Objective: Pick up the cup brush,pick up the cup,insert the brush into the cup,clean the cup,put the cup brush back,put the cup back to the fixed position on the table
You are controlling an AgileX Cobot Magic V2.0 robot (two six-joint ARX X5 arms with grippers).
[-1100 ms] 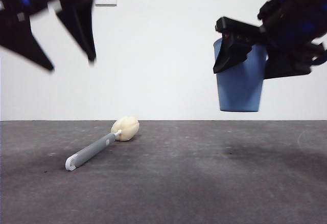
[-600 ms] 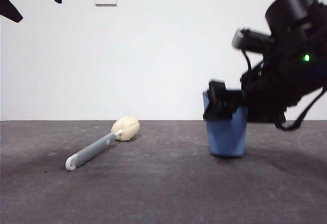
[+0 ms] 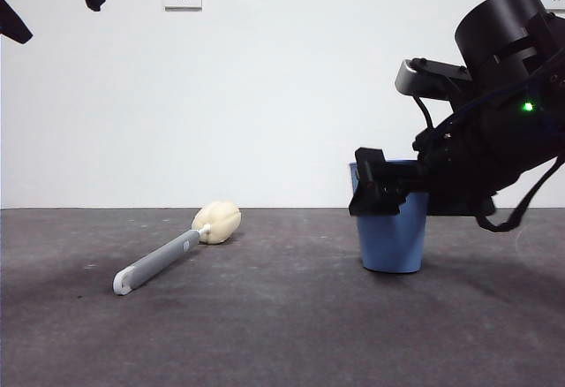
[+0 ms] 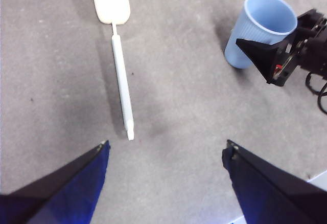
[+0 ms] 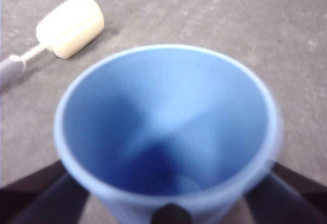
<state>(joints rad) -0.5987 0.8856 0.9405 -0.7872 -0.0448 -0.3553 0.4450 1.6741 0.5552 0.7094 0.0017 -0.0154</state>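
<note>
The right claw (image 3: pixel 381 194) pinches the cup (image 3: pixel 391 244) standing on the counter (image 3: pixel 282 334), the brush (image 3: pixel 172 254) lying well apart below the spread left claw (image 4: pixel 166 155).

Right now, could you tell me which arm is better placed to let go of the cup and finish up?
The right. Its gripper sits at the cup, which stands upright on the table. The left gripper hangs open, high and apart, nearer the brush lying flat.
</note>
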